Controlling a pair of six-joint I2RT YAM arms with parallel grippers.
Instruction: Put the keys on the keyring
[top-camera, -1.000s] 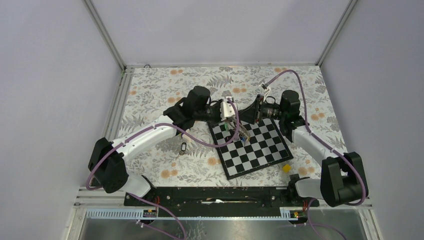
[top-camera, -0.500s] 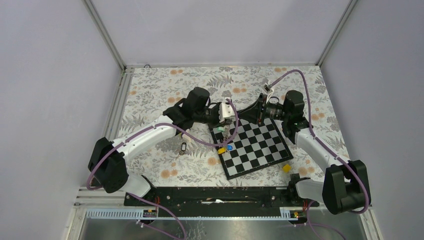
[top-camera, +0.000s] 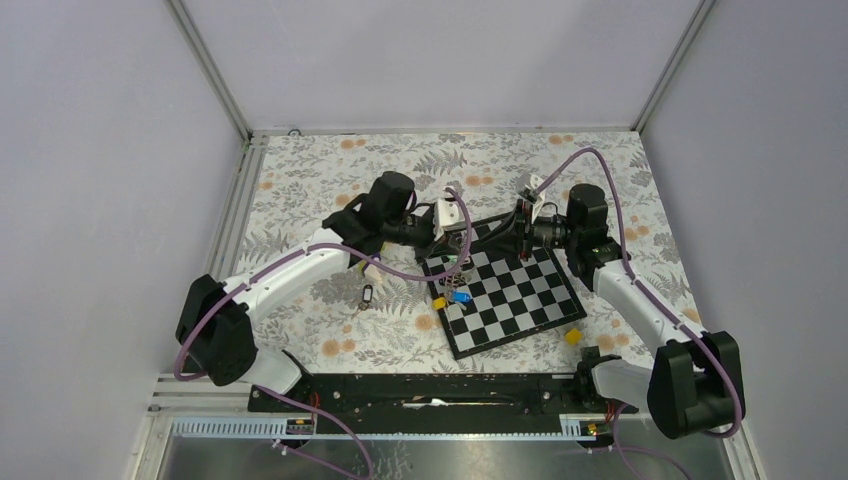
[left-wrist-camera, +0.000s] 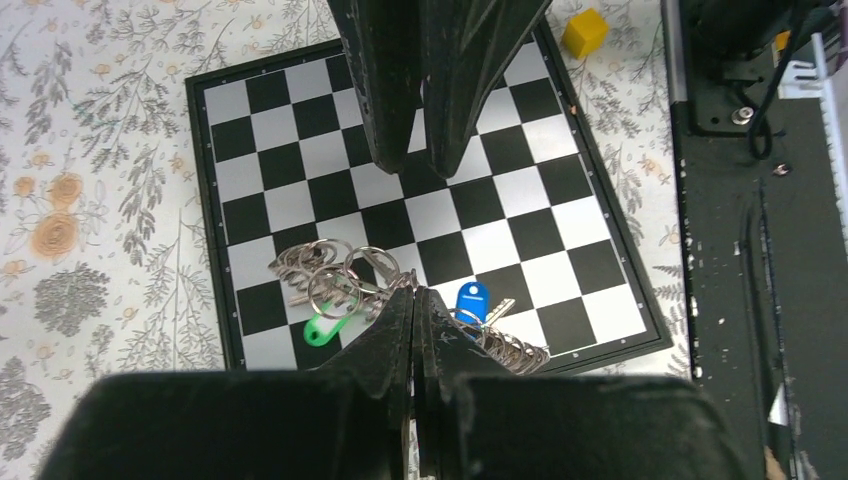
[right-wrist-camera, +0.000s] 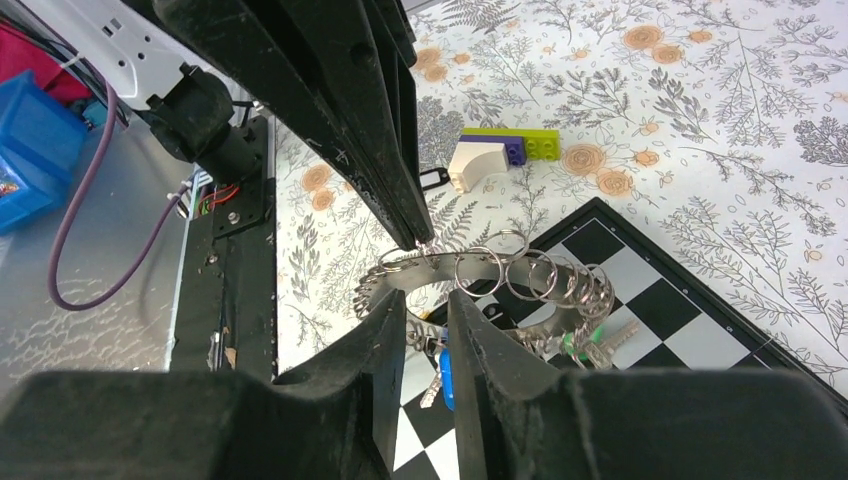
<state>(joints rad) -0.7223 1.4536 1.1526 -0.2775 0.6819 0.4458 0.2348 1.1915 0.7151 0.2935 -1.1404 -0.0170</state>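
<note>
1. Chessboard (top-camera: 520, 300): keyring (right-wrist-camera: 440, 272) hangs above its left edge
2. Left gripper (left-wrist-camera: 413, 295) clamped on the keyring's rim
3. Right gripper (right-wrist-camera: 425, 305) slightly parted, empty, facing the ring
4. Black key (top-camera: 367, 295) lies apart on the cloth; likely next: right gripper takes the keyring, left lets go

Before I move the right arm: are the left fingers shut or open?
Shut: the left fingers meet with no gap in the left wrist view, and in the right wrist view their tips pinch the rim of the keyring.
</note>
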